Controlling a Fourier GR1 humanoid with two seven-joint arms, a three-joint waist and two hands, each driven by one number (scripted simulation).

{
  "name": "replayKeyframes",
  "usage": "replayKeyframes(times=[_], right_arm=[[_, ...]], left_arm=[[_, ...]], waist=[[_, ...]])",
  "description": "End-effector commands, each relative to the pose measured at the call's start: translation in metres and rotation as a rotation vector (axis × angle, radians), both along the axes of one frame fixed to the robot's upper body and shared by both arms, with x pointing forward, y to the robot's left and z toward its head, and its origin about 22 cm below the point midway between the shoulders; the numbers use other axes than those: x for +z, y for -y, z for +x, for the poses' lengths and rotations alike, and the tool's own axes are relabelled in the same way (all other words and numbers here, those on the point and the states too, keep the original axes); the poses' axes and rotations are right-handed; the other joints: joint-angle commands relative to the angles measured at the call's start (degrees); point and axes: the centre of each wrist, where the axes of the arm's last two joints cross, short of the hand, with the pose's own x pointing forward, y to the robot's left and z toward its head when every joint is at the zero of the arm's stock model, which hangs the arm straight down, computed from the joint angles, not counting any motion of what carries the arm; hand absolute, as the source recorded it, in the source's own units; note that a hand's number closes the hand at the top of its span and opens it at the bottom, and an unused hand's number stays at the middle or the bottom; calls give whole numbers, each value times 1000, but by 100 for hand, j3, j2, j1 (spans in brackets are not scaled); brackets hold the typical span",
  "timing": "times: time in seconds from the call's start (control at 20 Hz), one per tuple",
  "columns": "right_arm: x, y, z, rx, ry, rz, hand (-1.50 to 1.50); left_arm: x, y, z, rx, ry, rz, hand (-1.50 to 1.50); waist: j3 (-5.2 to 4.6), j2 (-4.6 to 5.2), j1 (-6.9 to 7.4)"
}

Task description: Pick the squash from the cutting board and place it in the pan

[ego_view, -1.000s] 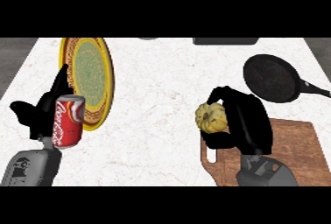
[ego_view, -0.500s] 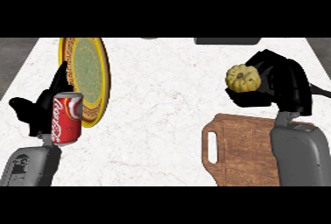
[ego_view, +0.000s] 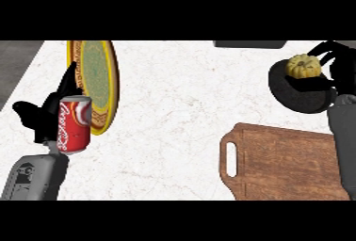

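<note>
Head view: can [ego_view: 74, 123] beside plate [ego_view: 97, 84]; squash [ego_view: 303, 66] over pan [ego_view: 299, 94].

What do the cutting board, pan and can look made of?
Cutting board: looks like wood, matte reddish brown, with grain streaks and a cut-out handle slot.
Pan: probably dark metal, cast iron or coated; flat black with no shine.
Can: likely thin metal, with a glossy red-and-white printed wrap and a pale rim on top.

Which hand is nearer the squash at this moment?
Right. The right hand curls round the squash over the pan; the left hand is far across the counter, holding the red can.
</note>
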Motion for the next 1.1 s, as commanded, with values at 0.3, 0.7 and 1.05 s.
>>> replayKeyframes(times=[0.3,0.7,1.05], right_arm=[[-35,68,11,-124,-14,-68,150],[-59,71,9,-67,-184,212,-150],[-81,92,-13,43,-240,318,-150]], left_arm=[[6,16,5,-41,23,-7,0],[5,29,8,-68,25,-25,0],[-5,13,-1,-48,20,-4,0]], waist=[[24,123,281],[36,167,326],[39,156,324]])
